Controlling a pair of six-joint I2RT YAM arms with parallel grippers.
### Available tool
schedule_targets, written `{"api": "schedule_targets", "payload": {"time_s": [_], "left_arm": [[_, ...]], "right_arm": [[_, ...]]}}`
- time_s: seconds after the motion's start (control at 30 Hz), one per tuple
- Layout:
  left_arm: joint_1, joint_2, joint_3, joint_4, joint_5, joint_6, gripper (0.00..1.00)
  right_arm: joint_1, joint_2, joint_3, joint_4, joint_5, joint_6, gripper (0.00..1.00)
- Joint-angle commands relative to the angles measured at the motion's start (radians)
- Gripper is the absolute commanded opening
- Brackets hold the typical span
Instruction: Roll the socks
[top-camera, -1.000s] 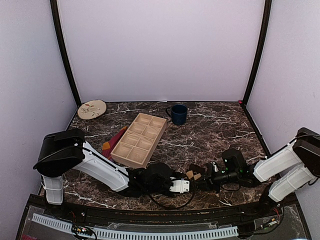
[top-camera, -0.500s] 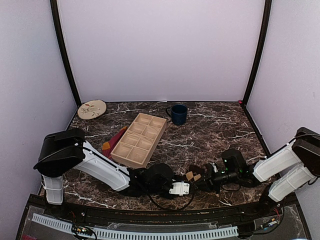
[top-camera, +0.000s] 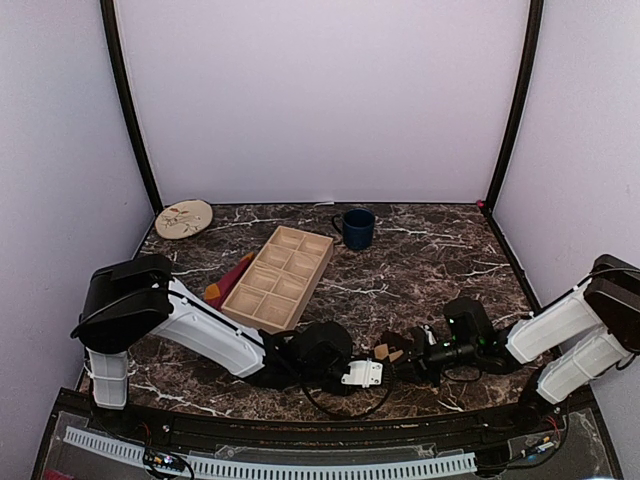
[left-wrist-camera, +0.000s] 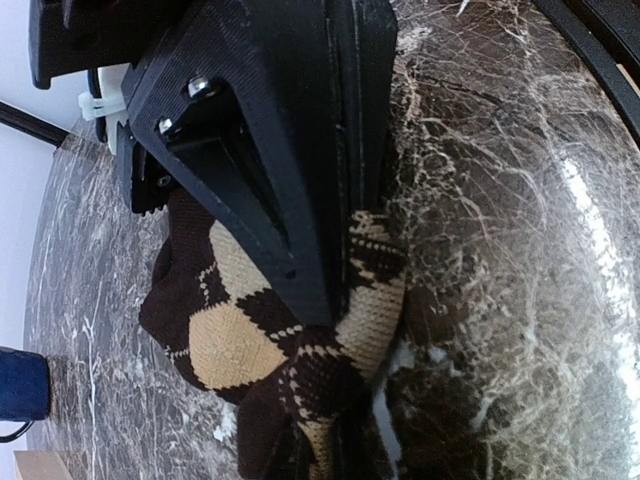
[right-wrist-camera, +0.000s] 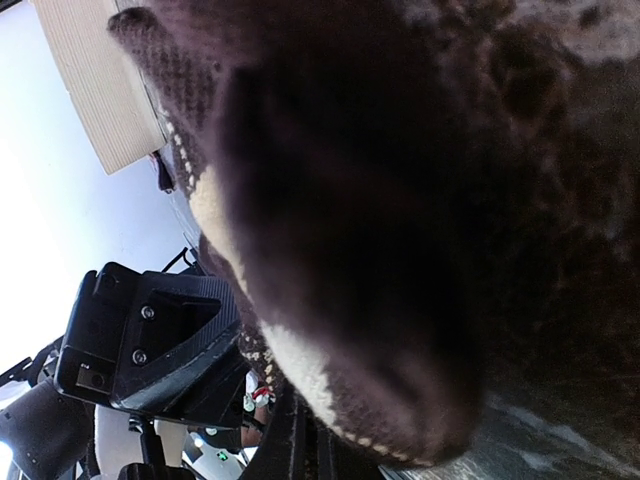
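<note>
- My left claw (left-wrist-camera: 335, 300) is pinched down tight. On the wrist feed a fold of the argyle sock (left-wrist-camera: 225, 345) is squeezed between its black fingers.
- The brown and tan diamonds bunch out to the claw's 9 o'clock. The sock looks like a crumpled lump rather than lying flat.
- My right claw (top-camera: 408, 350) comes in from 3 o'clock on the overhead and meets the same sock from the other side. It is closed too, holding the sock's other end.
- The right wrist feed is dark, blurred knit across the middle, pressed close to the lens, so I can't pick out that claw's own fingers there.
- On the overhead, the sock sits between the two claws at 6 o'clock on the marble table (top-camera: 420, 270), close to the near edge.
- At about 10 o'clock from the claws is the wooden compartment tray (top-camera: 258, 320), set at an angle.
- The striped sock (top-camera: 228, 282) shows red and orange along the tray's left edge, partly tucked under it.
- At 12 o'clock stands a dark blue mug (top-camera: 356, 228), and at 11 o'clock, in the far left corner, lies a small patterned plate (top-camera: 200, 208).
</note>
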Motion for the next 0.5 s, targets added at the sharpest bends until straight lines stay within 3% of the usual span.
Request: {"api": "schedule_targets", "payload": {"time_s": [0.0, 0.17, 0.4, 0.47], "left_arm": [[0.010, -0.002, 0.012, -0.104, 0.043, -0.012, 0.01], [0.016, -0.011, 0.058, -0.229, 0.114, -0.018, 0.00], [0.023, 0.022, 0.207, -0.542, 0.200, -0.059, 0.00], [0.029, 0.058, 0.276, -0.647, 0.222, -0.080, 0.00]], "right_arm": [[-0.016, -0.014, 0.009, -0.004, -0.016, -0.024, 0.00], [-0.027, -0.027, 0.023, -0.049, -0.018, -0.058, 0.00], [-0.029, -0.079, 0.123, -0.308, 0.013, -0.199, 0.01], [-0.030, -0.093, 0.140, -0.353, 0.051, -0.306, 0.16]]}}
